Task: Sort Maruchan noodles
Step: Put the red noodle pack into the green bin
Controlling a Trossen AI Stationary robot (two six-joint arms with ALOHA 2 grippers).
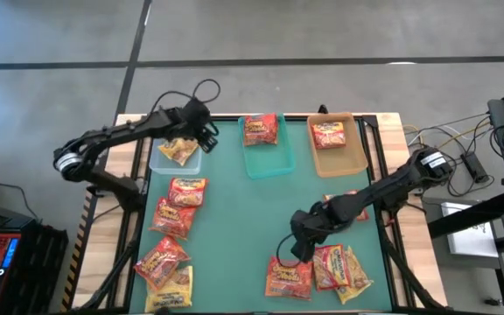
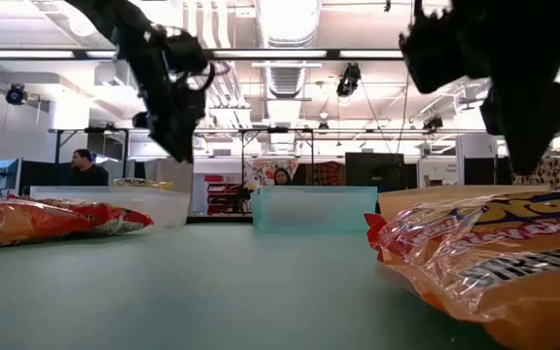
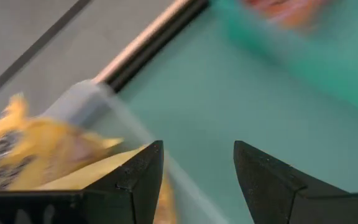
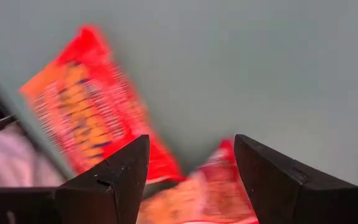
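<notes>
Maruchan packets lie in two groups on the teal mat: several red and yellow ones at the left [image 1: 175,219], and a few near the right front [image 1: 322,271]. Two yellow packets lie in the clear tray [image 1: 157,160], and a red one each in the teal tray [image 1: 261,129] and the tan tray [image 1: 328,134]. My left gripper [image 1: 205,131] [image 3: 197,149] is open, over the clear tray's right rim, with the yellow packets [image 3: 30,155] beside it. My right gripper [image 1: 300,249] [image 4: 191,146] is open, above the right group's red packets [image 4: 86,118].
The three trays stand in a row along the mat's far edge. Another packet [image 1: 350,206] lies partly under my right arm near the mat's right edge. The mat's middle [image 1: 252,219] holds no packets. Cables lie off the table at right, and people show in the room behind.
</notes>
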